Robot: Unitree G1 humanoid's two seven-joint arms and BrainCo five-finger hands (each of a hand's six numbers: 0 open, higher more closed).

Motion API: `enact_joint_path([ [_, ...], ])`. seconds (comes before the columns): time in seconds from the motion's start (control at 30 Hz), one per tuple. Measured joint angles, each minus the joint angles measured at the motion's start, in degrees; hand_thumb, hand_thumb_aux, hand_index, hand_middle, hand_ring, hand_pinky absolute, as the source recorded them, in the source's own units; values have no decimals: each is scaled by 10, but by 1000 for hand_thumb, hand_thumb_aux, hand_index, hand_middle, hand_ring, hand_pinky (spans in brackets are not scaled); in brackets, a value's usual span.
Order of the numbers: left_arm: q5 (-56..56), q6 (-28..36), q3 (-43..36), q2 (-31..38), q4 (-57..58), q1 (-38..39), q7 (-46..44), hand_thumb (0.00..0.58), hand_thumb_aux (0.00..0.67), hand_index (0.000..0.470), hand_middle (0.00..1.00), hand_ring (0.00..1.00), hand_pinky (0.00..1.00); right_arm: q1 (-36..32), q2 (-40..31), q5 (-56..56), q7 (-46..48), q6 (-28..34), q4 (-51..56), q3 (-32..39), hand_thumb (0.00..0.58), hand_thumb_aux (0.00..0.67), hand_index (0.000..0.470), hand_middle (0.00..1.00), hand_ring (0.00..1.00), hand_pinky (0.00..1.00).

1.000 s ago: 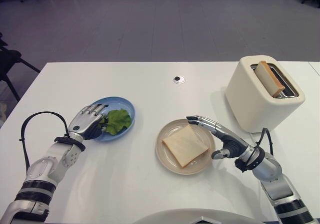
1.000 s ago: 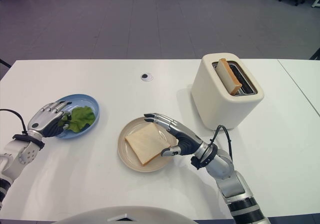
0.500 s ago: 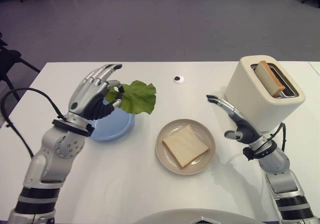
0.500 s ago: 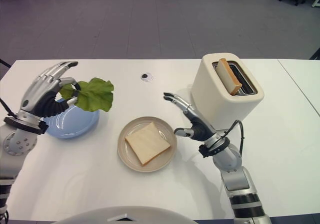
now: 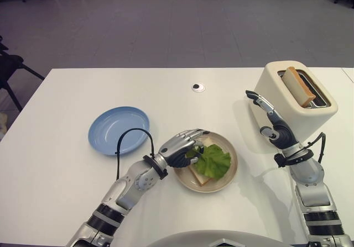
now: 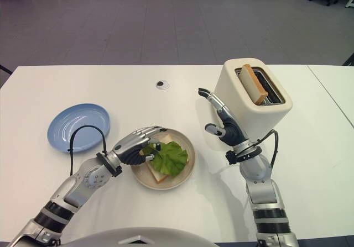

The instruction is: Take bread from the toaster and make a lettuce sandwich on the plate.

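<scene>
Lettuce (image 5: 214,162) atop bread (image 5: 199,176) on plate (image 5: 231,149)

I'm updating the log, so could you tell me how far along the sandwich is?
Done: one bread slice lies on the plate, with the lettuce on top of it. In hand: the left hand holds the lettuce's edge, not yet released; the right hand is open beside the toaster. Left: the second slice stands in the toaster and must go on top.

Left hand (image 5: 180,150) and lettuce (image 5: 213,161) cover the plate (image 5: 206,188) (left half); bare table (image 5: 232,98) separates plate from toaster (image 5: 310,122)
</scene>
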Motion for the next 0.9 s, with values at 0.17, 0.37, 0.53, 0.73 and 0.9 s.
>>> enact_joint_path([
  [0.17,10,-8,-2,-6,11,-3,10,0,0,0,0,0,0,0,0,0,4,0,0,2,0,0,0,0,0,0],
  [0.37,20,-8,19,-5,0,-4,22,0,0,0,0,0,0,0,0,-5,8,-6,1,4,0,0,0,0,0,0],
  [0.53,10,-20,64,35,-68,16,11,0,0,0,0,0,0,-2,-1,-14,4,-13,0,1,0,0,0,0,0,0],
  [0.73,-150,-24,145,27,-185,124,1,0,0,0,0,0,0,-33,-82,-102,-34,3,-33,-102,0,0,0,0,0,0],
  [0.9,-342,-55,172,-34,-143,191,-5,0,0,0,0,0,0,-54,-207,-230,-63,78,56,-159,0,0,0,0,0,0],
])
